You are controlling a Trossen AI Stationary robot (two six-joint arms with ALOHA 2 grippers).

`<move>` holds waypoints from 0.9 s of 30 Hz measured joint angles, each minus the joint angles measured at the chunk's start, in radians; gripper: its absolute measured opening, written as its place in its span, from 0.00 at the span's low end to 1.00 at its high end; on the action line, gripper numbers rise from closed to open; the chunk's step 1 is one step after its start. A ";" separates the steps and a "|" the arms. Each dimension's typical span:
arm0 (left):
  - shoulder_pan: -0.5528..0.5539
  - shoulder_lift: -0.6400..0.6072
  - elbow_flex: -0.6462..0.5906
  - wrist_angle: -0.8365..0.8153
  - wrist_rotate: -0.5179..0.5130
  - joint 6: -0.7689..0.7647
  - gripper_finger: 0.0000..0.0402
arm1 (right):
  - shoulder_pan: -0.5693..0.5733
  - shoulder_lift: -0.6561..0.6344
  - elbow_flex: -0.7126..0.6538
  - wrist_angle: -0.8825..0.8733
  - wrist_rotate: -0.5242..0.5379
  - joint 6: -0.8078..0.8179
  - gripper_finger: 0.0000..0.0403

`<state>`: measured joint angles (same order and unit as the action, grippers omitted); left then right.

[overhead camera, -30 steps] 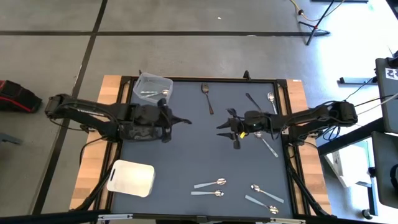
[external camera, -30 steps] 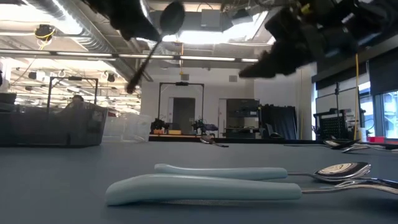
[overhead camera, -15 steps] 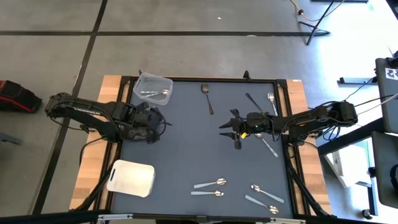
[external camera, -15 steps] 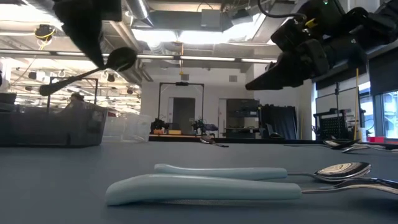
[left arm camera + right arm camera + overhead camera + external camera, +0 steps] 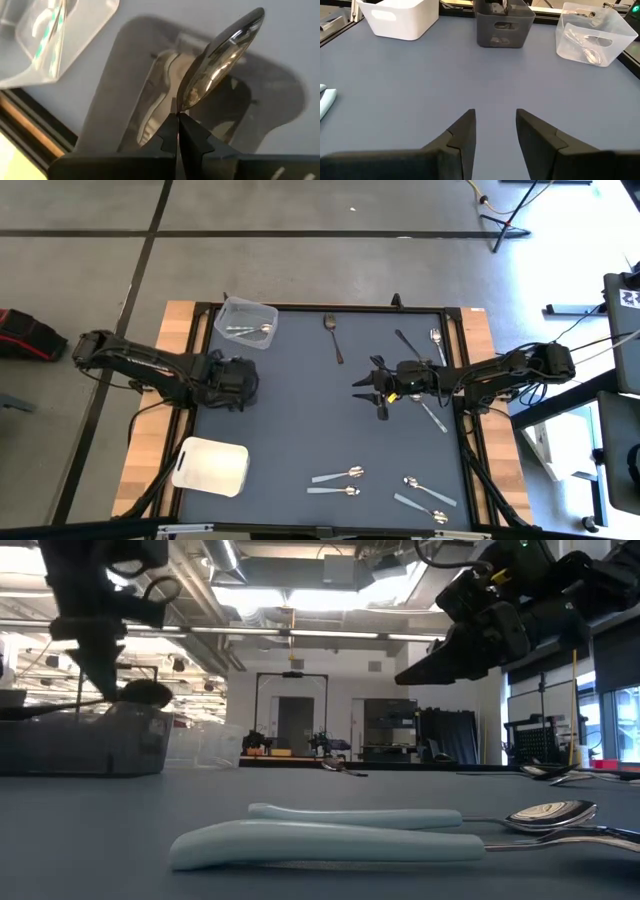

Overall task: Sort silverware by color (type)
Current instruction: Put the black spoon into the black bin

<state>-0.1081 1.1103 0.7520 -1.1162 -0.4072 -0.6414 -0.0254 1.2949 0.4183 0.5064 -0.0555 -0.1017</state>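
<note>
Left gripper (image 5: 178,131) pinches a spoon (image 5: 220,60) by its handle, fingers pressed together on it, bowl sticking out ahead. Over the last second the left arm has pulled back from frame centre toward centre-left of the high view; it now sits over a dark bin (image 5: 232,383), and the spoon has swung from raised and slanted to low and near level in the low view. Judgement: this is the drop approach, one piece about to join its group; release not yet made. Right gripper (image 5: 494,125) hangs spread and empty right of centre, unmoved in the last half second. Clear tub (image 5: 245,320) at upper left holds a few silver pieces; white tray (image 5: 210,466) at lower left. Loose silverware: one dark piece (image 5: 333,336) at upper centre, two (image 5: 434,339) at upper right, two (image 5: 338,475) at lower centre, two (image 5: 428,489) at lower right. Hard to read: the bin is mostly covered by the arm from above, its contents unseen; another piece beside the right gripper is partly hidden; the spoon's colour group is unclear against the glare.
</note>
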 joint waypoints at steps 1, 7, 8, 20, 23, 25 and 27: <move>0.000 0.000 -0.009 -0.001 -0.001 -0.008 0.00 | 0.000 0.000 0.000 0.000 0.000 0.000 0.33; 0.000 0.000 -0.046 0.001 0.011 -0.039 0.03 | 0.000 0.000 0.000 0.000 0.000 0.000 0.33; 0.000 0.000 -0.051 0.003 0.015 -0.040 0.04 | 0.000 0.000 0.000 0.000 0.000 0.000 0.33; 0.034 -0.001 -0.002 -0.027 0.049 -0.002 0.23 | 0.000 0.000 0.000 0.001 0.025 0.000 0.33; 0.030 -0.033 0.060 -0.003 -0.006 0.038 0.24 | 0.000 0.000 0.000 0.001 0.077 0.006 0.33; 0.025 -0.053 0.090 0.077 -0.056 0.086 0.24 | -0.001 0.000 0.000 0.001 0.113 0.025 0.33; 0.021 -0.079 0.095 0.201 -0.097 0.158 0.23 | -0.001 0.000 0.000 0.001 0.143 0.045 0.33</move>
<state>-0.0876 1.0316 0.8467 -0.9153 -0.5047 -0.4838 -0.0265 1.2953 0.4179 0.5070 0.0878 -0.0567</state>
